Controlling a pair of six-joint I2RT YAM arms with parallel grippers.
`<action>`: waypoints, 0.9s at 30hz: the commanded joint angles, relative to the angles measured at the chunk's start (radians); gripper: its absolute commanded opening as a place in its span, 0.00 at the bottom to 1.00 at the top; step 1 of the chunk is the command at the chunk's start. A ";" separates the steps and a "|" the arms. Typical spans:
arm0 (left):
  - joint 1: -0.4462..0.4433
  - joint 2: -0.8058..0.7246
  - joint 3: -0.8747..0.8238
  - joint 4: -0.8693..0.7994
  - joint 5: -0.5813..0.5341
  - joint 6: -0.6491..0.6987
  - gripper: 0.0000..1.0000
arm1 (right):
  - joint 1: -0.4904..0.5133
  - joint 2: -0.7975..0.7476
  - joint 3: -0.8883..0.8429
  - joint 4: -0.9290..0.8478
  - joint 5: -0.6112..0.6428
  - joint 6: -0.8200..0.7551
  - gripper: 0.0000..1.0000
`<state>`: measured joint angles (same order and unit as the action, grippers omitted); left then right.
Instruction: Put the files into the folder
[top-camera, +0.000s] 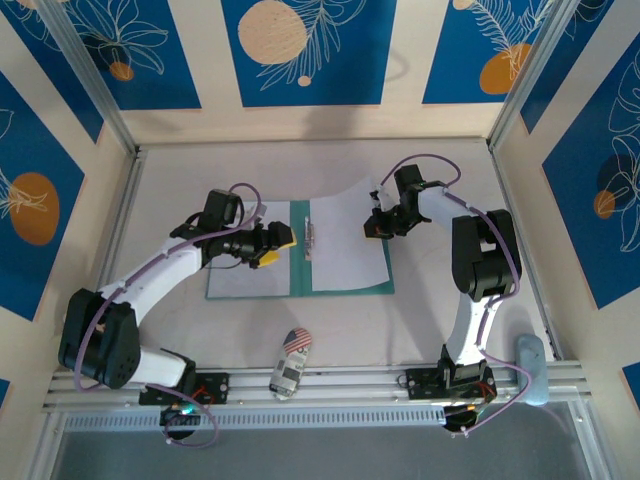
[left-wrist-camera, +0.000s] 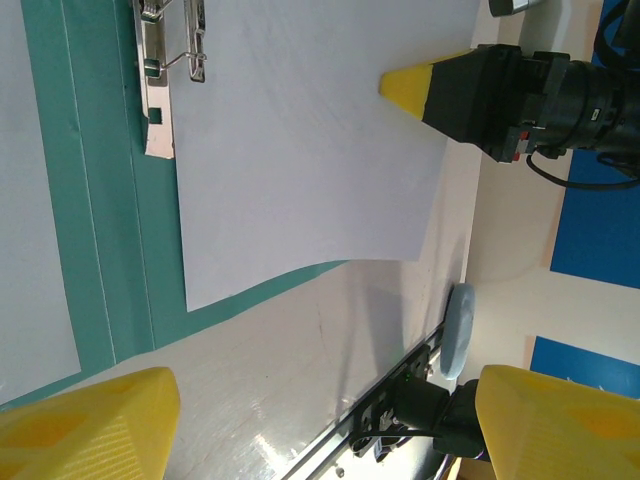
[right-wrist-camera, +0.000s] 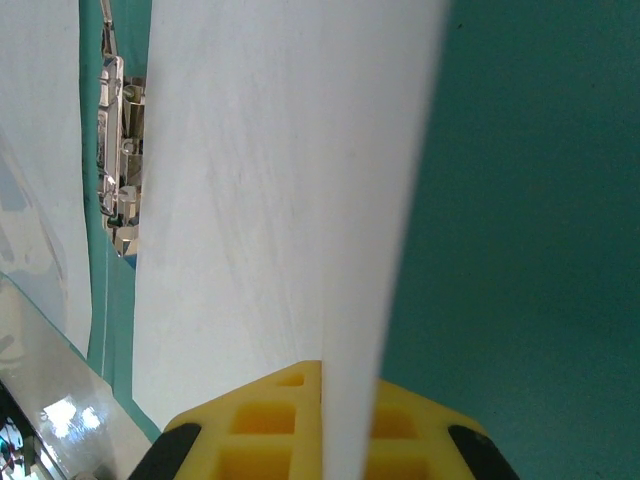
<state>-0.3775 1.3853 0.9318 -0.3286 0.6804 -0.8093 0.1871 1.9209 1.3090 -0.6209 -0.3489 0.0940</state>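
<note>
As the right end effector (top-camera: 376, 222) is clenched on the raised file (top-camera: 345, 240) and the left end effector (top-camera: 277, 246) released, lower it flat, square inside the folder (top-camera: 298, 275).

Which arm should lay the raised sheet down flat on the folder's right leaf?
Right. The right gripper is shut on the lifted edge of the sheet, above the right leaf of the folder. The left gripper hangs open over the left leaf beside the clip, holding nothing.
</note>
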 joint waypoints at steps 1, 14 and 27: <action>0.011 0.004 -0.001 0.014 0.019 0.009 0.78 | -0.006 -0.010 -0.008 -0.004 -0.041 -0.019 0.00; 0.011 0.011 -0.002 0.019 0.022 0.009 0.78 | -0.001 -0.019 -0.030 0.004 -0.071 -0.037 0.00; 0.010 0.018 0.005 0.018 0.027 0.009 0.78 | 0.000 -0.008 -0.024 0.004 -0.060 -0.020 0.00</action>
<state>-0.3775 1.3949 0.9318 -0.3225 0.6807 -0.8093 0.1875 1.9209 1.2934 -0.6140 -0.3824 0.0795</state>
